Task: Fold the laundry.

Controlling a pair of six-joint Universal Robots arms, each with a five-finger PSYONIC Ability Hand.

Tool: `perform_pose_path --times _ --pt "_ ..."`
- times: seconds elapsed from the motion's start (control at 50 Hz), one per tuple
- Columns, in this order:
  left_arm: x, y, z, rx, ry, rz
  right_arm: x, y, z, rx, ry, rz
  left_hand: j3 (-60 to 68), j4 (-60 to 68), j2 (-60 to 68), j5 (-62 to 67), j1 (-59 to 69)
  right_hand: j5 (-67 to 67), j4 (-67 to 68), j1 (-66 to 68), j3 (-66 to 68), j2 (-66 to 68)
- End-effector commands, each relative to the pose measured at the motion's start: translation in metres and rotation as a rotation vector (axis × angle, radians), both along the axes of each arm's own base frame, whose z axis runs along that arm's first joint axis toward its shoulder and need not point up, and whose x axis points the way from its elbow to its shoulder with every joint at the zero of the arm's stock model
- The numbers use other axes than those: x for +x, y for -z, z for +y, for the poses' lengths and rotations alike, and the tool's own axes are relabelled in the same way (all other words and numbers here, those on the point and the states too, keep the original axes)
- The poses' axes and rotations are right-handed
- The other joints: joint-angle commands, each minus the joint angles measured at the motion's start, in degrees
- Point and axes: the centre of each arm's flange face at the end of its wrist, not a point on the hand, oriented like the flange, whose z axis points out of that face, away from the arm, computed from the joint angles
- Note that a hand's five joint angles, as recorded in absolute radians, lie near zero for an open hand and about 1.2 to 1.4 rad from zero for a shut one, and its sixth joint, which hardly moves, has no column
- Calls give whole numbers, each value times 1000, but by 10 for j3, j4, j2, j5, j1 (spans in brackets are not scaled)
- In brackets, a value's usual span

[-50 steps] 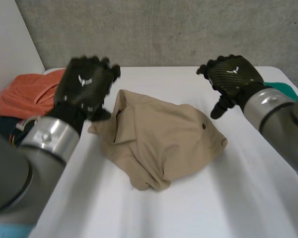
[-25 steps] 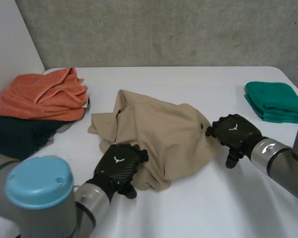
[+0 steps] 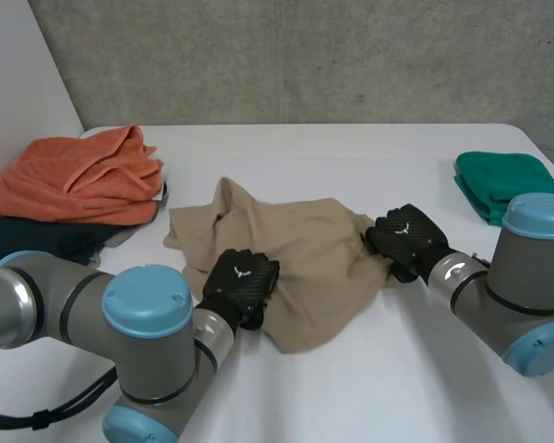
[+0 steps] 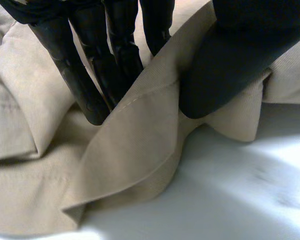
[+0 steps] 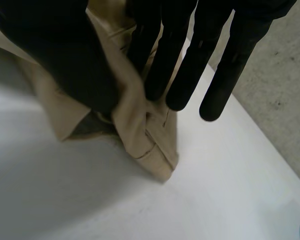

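Left hand (image 3: 243, 280) first: it's down on the near edge of the crumpled beige cotton garment (image 3: 305, 235). In its wrist view I see the fingers (image 4: 92, 75) behind a raised fold of hem and the thumb (image 4: 225, 65) in front, with the cloth nipped between them, so that's a grip on the fabric. The pinched fold stands up off the table, and a loose flap hangs below it.

Over to my right hand (image 3: 404, 237), which sits at the garment's right-hand end. In its wrist view the thumb (image 5: 55, 55) bunches a seamed corner of the cloth against the nearest fingers (image 5: 157, 60). The outer fingers run straight past the cloth over bare tabletop. That's a pinch as well.

The garment lies rumpled in the middle of the white table (image 3: 397, 388), stretched between the two hands. At the far left a heaped orange terry towel (image 3: 83, 175) rests on a dark cloth (image 3: 23, 245), near the garment's left side. At the far right, well apart from it, sits a folded green towel (image 3: 503, 180).
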Motion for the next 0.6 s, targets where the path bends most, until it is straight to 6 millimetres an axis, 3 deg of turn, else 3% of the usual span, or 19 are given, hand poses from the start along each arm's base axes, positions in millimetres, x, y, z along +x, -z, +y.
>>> perform_pose_path --times 0.02,0.04,0.1,0.12,0.16,0.18,0.2,0.22,0.24,0.3,0.32,0.34,0.36,0.38,0.44,0.46,0.54,0.6 --pt "1 -29 -11 -127 -37 1 5 -18 -16 -82 33 -49 132 120 125 134 151 175 162 242 161 154" --pt "1 -51 -13 -179 -48 30 4 -21 -18 -87 40 -55 132 120 125 134 151 175 162 242 161 154" --pt "4 -82 -14 -239 -65 85 4 -43 -27 -131 62 -95 132 120 125 134 151 175 162 242 161 154" --pt "7 -102 -15 -280 -75 118 4 -51 -28 -149 65 -108 132 120 125 134 151 175 162 242 161 154" --pt "12 -125 -16 -327 -90 155 3 -82 -29 -194 72 -160 132 120 125 134 151 175 162 242 161 154" --pt "18 -155 -14 -390 -97 205 2 -96 -27 -209 74 -184 132 120 125 134 151 175 162 242 161 154" --pt "20 -165 -13 -414 -100 224 1 -121 -23 -227 75 -228 132 120 125 134 151 175 162 242 161 154" --pt "24 -192 -8 -471 -104 271 1 -133 -21 -239 76 -246 132 120 125 134 151 175 162 242 161 154" --pt "25 -202 -6 -496 -104 289 -1 -157 -15 -262 74 -277 132 120 125 134 151 175 162 242 161 154" --pt "34 -252 6 -601 -110 379 -4 -196 -4 -303 67 -316 132 120 125 134 151 175 162 242 161 154" --pt "37 -264 9 -626 -111 400 -7 -224 5 -342 61 -339 132 120 125 134 151 175 162 242 161 154" --pt "39 -275 13 -648 -110 418 -8 -237 11 -366 58 -349 132 120 125 134 151 175 162 242 161 154" --pt "46 -298 20 -695 -117 458 -9 -250 17 -390 54 -359 132 120 125 134 151 175 162 242 161 154" --pt "49 -310 24 -719 -118 477 -14 -277 29 -449 53 -379 132 120 125 134 151 175 162 242 161 154" --pt "62 -353 40 -811 -128 554 -21 -314 48 -536 53 -412 132 120 125 134 151 175 162 242 161 154" --pt "65 -361 43 -829 -130 571 -25 -335 60 -588 51 -436 132 120 125 134 151 175 162 242 161 154" --pt "73 -393 53 -895 -135 621 -34 -369 76 -655 74 -504 132 120 125 134 151 175 162 242 161 154" --pt "76 -406 56 -912 -135 634 -37 -381 81 -669 84 -535 132 120 125 134 151 175 162 242 161 154"
